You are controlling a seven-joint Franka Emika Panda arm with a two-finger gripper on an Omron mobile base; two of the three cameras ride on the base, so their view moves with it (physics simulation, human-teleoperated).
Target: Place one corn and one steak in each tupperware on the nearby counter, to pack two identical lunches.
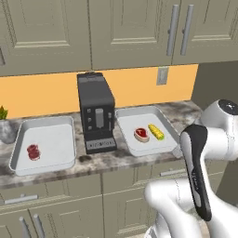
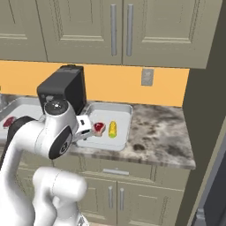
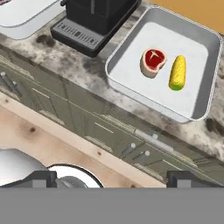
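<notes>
- We see the stone counter (image 1: 139, 160) running under the wall cabinets, with a black coffee machine (image 1: 96, 111) standing between two shallow pale tupperware trays.
- The right tupperware (image 1: 125, 125) sits just beside the coffee machine, and in it lie one steak (image 1: 141, 134) and one corn (image 1: 156, 131), side by side and close together, the steak nearer the machine.
- From the hand view we look down on the same tray (image 3: 131, 43): the red steak (image 3: 153, 61) and the yellow corn (image 3: 177, 72) lie near each other without clearly touching, in the middle of the tray floor.
- The left tupperware (image 1: 60, 160) lies on the far side of the coffee machine from the first, and holds one steak (image 1: 33, 151) towards its left end.
- In the right base view we find the filled tray (image 2: 123, 110) with its steak (image 2: 99, 128) and corn (image 2: 112, 129), and a bare stretch of mottled counter (image 2: 163, 132) to the right of it.
- Our gripper (image 3: 116, 178) hangs in front of the counter edge, above the cabinet doors (image 3: 87, 122) and the wooden floor (image 3: 52, 144); its two dark fingertips (image 3: 41, 178) stand wide apart with nothing between them.
- A potted plant (image 1: 4, 125) stands at the far left end of the counter, beside the left tray.
</notes>
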